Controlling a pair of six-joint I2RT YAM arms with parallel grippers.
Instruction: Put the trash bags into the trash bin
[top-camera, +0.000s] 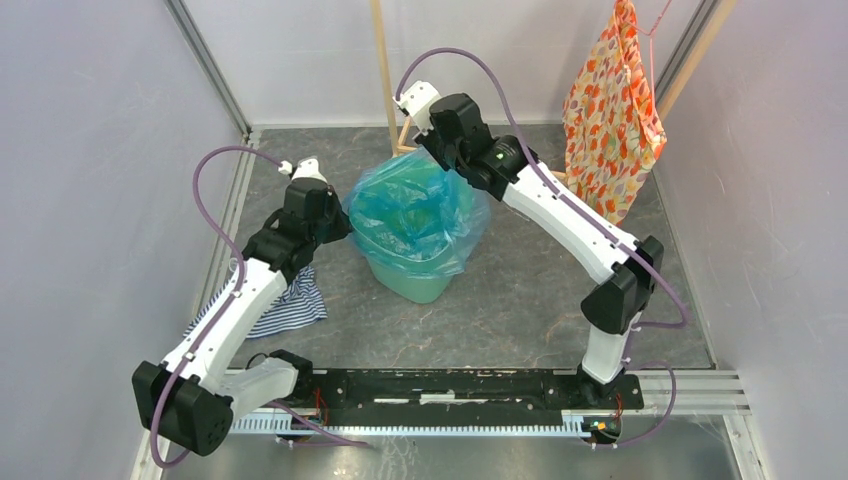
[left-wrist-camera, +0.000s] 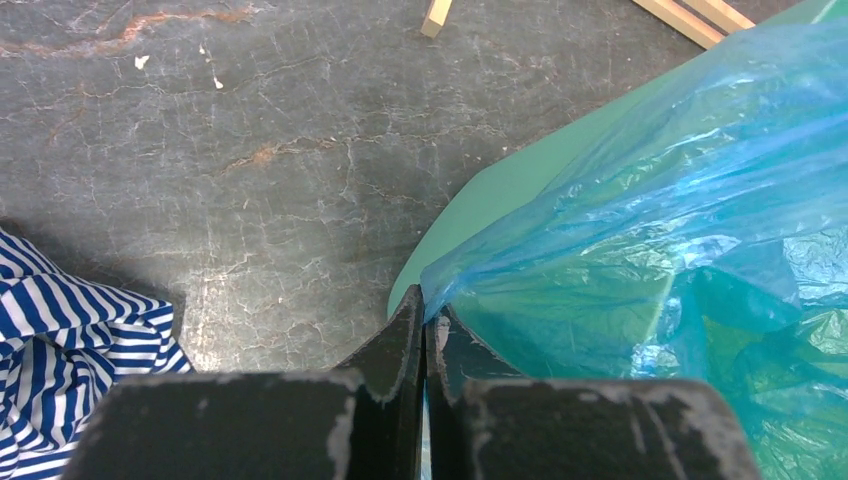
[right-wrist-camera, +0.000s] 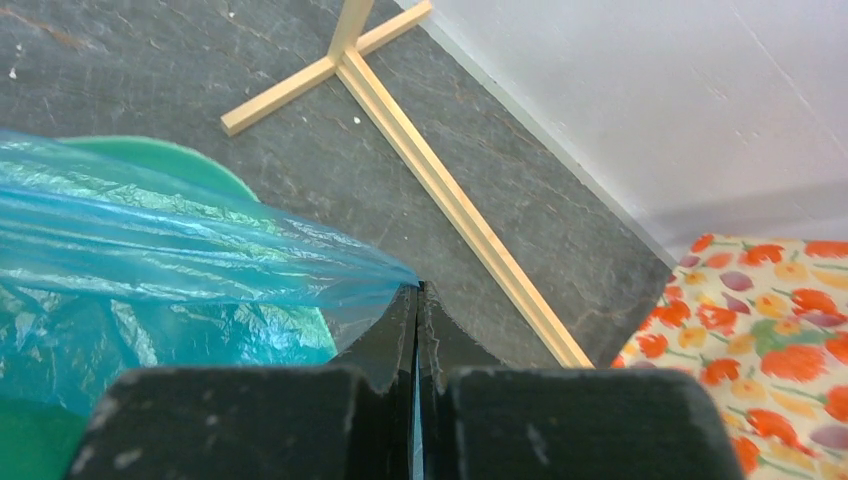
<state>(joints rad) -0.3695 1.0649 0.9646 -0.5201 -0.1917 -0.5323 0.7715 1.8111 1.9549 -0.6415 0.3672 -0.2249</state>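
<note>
The translucent light-blue trash bag (top-camera: 415, 212) is spread over the mouth of the mint-green trash bin (top-camera: 420, 285) at the table's middle. My left gripper (top-camera: 345, 222) is shut on the bag's left edge; the left wrist view shows the film (left-wrist-camera: 640, 250) pinched between the jaws (left-wrist-camera: 427, 310) beside the bin's rim (left-wrist-camera: 500, 190). My right gripper (top-camera: 438, 150) is shut on the bag's far right edge; the right wrist view shows the film (right-wrist-camera: 180, 250) stretched from the closed jaws (right-wrist-camera: 417, 292) over the bin (right-wrist-camera: 170, 160).
A blue-and-white striped cloth (top-camera: 290, 305) lies under my left arm. An orange floral fabric (top-camera: 612, 110) hangs from a wooden stand (top-camera: 385, 70) at the back; its base bars (right-wrist-camera: 440, 180) lie beside the bin.
</note>
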